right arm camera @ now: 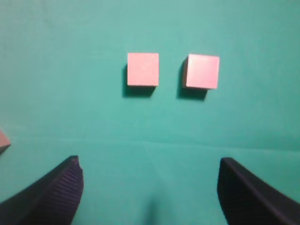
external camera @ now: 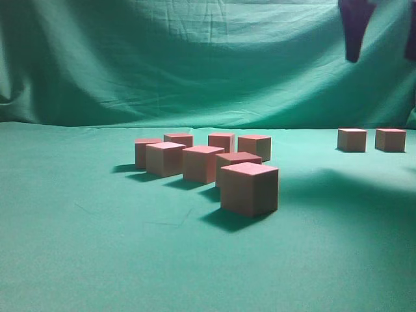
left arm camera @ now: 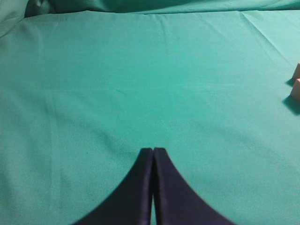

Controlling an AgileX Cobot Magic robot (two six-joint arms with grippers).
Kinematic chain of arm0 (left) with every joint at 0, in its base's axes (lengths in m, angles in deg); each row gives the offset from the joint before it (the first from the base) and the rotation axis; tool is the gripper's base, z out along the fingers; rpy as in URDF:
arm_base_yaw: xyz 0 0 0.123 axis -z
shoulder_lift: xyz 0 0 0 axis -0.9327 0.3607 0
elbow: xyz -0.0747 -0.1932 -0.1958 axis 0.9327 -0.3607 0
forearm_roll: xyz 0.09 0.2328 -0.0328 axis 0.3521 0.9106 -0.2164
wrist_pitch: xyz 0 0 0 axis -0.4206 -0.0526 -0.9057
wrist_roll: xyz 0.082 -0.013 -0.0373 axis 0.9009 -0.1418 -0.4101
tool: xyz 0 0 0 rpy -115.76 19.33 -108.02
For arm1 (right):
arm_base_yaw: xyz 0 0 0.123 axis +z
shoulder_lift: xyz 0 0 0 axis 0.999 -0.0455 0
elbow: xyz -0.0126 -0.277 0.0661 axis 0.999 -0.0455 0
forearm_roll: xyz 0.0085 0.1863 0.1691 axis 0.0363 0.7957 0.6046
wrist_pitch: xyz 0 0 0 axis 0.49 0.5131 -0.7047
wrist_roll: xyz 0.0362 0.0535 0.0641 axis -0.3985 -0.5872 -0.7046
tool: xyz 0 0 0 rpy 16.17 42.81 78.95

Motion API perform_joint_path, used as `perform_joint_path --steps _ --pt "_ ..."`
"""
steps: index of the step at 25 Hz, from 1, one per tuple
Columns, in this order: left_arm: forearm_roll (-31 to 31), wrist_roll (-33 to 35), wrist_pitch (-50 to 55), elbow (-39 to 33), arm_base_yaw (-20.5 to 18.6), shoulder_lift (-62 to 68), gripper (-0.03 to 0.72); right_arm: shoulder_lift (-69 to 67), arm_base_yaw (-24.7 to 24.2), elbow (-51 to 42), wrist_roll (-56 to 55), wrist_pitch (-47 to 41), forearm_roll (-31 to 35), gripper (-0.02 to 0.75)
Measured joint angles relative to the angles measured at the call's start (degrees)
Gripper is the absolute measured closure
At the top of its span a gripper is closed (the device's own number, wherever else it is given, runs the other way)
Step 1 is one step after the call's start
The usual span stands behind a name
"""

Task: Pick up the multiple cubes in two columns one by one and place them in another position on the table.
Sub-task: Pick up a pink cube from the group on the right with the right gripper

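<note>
Several pinkish-red cubes with tan sides stand in two columns on the green table in the exterior view; the nearest cube is at the front. Two more cubes stand apart at the far right, and they show from above in the right wrist view. My right gripper is open and empty, high above the table, short of those two cubes; its fingers show at the exterior view's top right. My left gripper is shut and empty over bare cloth.
A draped green cloth backdrop rises behind the table. Cube edges show at the right edge of the left wrist view and at the left edge of the right wrist view.
</note>
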Motion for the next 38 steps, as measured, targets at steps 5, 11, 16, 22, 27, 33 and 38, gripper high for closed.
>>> perform_joint_path --steps 5,11,16,22,27,33,38 --pt "0.0 0.0 0.0 0.0 0.0 0.0 0.688 -9.21 0.0 9.07 1.72 0.12 0.54 0.175" --pt "0.0 0.0 0.0 0.0 0.0 0.0 0.688 -17.94 0.0 15.54 2.58 -0.13 0.54 0.175" --pt "0.0 0.0 0.0 0.0 0.0 0.0 0.688 -21.31 0.0 16.65 3.33 0.4 0.54 0.175" --pt "0.0 0.0 0.0 0.0 0.0 0.0 0.688 -22.76 0.0 16.93 3.44 3.14 0.44 0.175" --pt "0.0 0.0 0.0 0.0 0.0 0.0 0.688 -23.89 -0.13 17.05 3.44 4.38 0.33 0.175" --pt "0.0 0.0 0.0 0.0 0.0 0.0 0.688 -24.59 -0.25 17.05 3.44 4.51 0.33 0.241" --pt "0.0 0.0 0.0 0.0 0.0 0.0 0.688 -24.59 -0.25 17.05 3.44 4.63 0.33 0.395"
